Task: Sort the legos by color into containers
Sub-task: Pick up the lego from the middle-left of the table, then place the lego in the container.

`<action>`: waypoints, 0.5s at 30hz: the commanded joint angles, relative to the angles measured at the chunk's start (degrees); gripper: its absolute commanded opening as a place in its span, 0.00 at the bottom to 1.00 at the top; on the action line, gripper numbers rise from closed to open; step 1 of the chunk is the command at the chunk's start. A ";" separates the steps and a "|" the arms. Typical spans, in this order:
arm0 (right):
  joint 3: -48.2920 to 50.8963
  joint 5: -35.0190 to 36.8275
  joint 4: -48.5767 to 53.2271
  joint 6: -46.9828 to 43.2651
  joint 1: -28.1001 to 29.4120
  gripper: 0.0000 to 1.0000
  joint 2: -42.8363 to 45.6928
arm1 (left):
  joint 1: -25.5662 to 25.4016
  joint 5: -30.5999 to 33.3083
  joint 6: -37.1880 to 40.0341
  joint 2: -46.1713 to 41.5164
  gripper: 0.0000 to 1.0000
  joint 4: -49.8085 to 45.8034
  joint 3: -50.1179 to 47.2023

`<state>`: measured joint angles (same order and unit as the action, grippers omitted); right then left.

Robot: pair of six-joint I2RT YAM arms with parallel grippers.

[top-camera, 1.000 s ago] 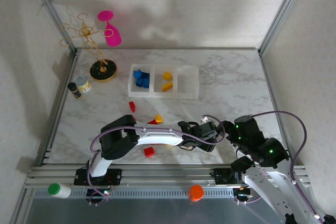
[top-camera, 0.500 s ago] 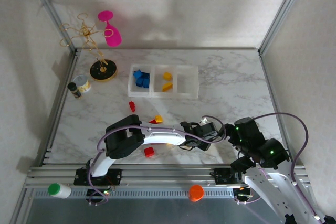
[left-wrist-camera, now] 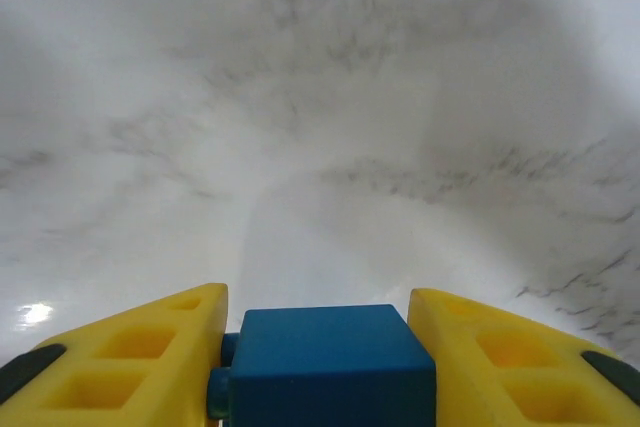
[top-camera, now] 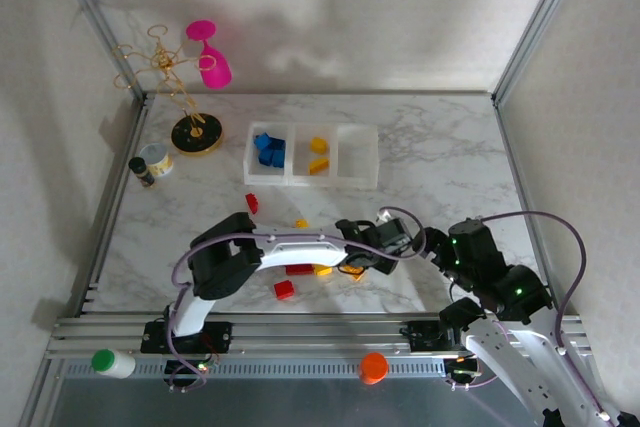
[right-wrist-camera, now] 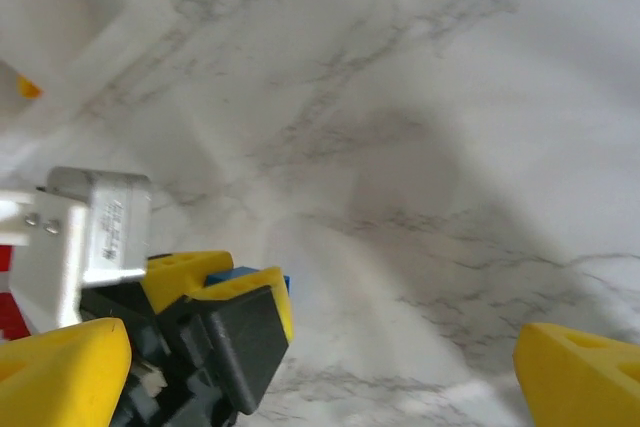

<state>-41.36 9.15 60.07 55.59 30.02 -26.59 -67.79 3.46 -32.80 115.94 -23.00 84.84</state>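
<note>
- Since a second ago, your left gripper (left-wrist-camera: 318, 312) has slid away from the right arm toward the middle of the marble table (top-camera: 440, 162). Its jaws have also come in. The forearm has shifted too, so a red brick (top-camera: 298, 269) and a yellow brick (top-camera: 322, 270) now show side by side beneath it.
- Left jaws are narrowed right down, with a blue lego brick (left-wrist-camera: 330, 367) pinched between the two yellow fingers (left-wrist-camera: 130, 357). It looks like a proper hold, and I'd guess it's for the trip to the bins.
- Your right gripper (right-wrist-camera: 320, 347) is spread as wide as it goes with nothing in it, hanging just beside the left one. To me that reads as parked out of the way.
- The containers (top-camera: 335, 155) sit in a row at the far middle of the table.
- There are blue bricks (top-camera: 268, 150) in the left compartment and yellow bricks (top-camera: 318, 155) in the middle one. The right one looks empty, so presumably that's for red. Your blue piece belongs at the left end.
- Other loose pieces: a small red brick (top-camera: 252, 203) just in front of the bins, a small yellow brick (top-camera: 301, 223) by the forearm, and a square red brick (top-camera: 284, 290) near the front rail.
- Writing: nothing you can read. The white module (right-wrist-camera: 95, 227) on the left wrist has tiny print, but it's too blurry to make out.
</note>
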 commanded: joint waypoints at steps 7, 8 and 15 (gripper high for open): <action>-1.20 -5.90 -13.95 -7.29 0.07 0.99 -4.21 | 10.45 7.42 0.78 -17.53 0.44 -1.12 -4.73; -0.94 -7.06 -16.00 -8.04 0.08 0.99 -5.00 | 11.92 8.57 0.96 -18.43 0.44 -1.53 -5.04; 2.74 -15.41 -33.03 -12.61 0.12 0.99 -13.56 | 23.04 14.21 2.63 -22.54 0.44 -1.45 -7.46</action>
<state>-40.49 -1.45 37.23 46.46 30.02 -37.54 -48.16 13.39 -31.77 94.70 -23.05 79.00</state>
